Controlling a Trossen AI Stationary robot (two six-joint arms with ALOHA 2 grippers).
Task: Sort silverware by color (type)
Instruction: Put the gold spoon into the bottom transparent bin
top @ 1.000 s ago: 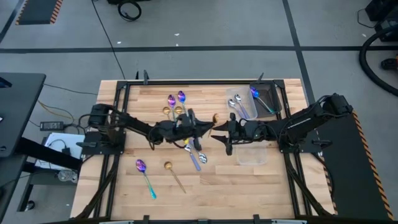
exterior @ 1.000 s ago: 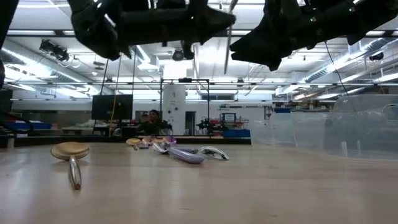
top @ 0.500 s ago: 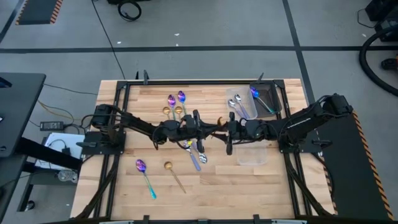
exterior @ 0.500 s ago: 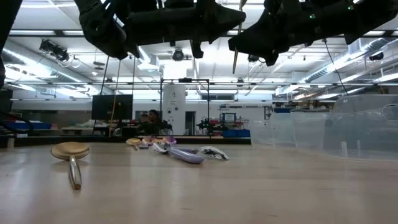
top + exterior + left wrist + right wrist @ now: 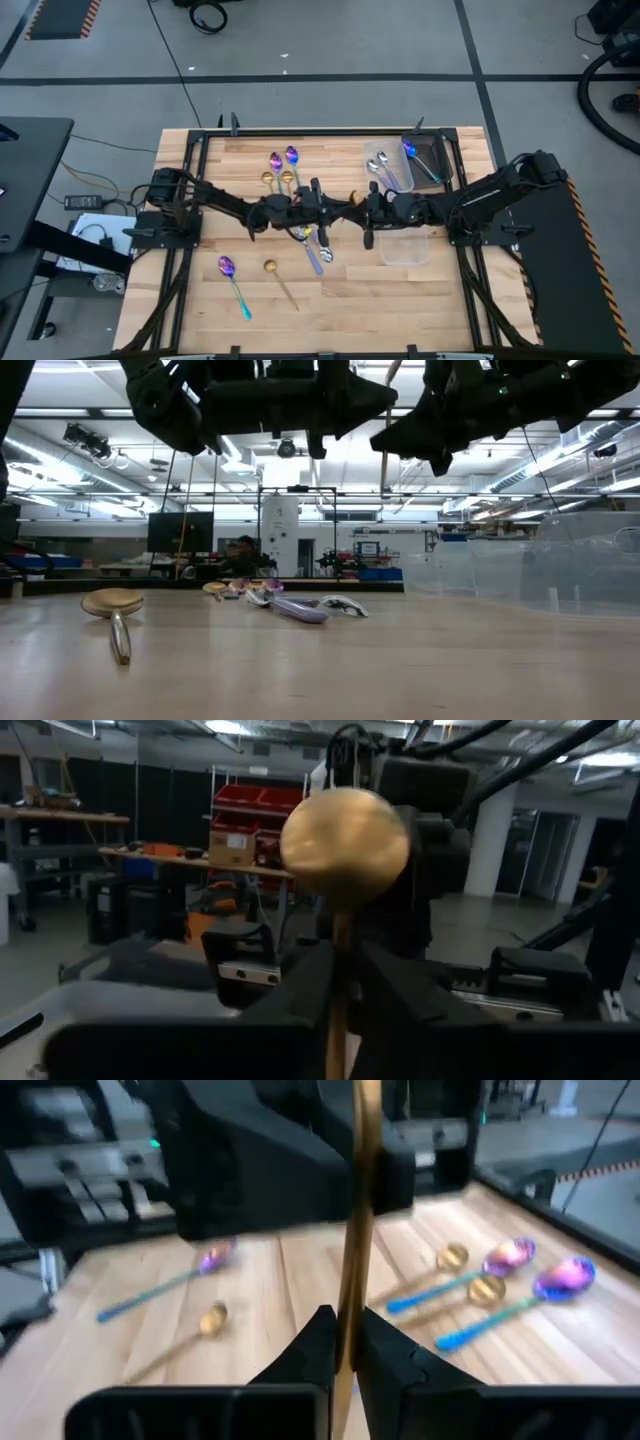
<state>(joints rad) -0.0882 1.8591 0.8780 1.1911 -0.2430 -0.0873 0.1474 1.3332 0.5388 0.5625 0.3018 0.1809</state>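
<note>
A: Where's the action on the tabletop (image 5: 330,300)?

B: Mid-air above its middle. The left end effector (image 5: 335,208) and right end effector (image 5: 358,209) meet tip to tip, a gold spoon (image 5: 343,845) between them.

A: Who has it?

B: Both sets of fingers look pinched on its handle, which runs roughly upright, across the line between them. A handover, I'd judge.

A: Destination?

B: Likely the clear containers (image 5: 408,246) nearer the right arm.
</note>
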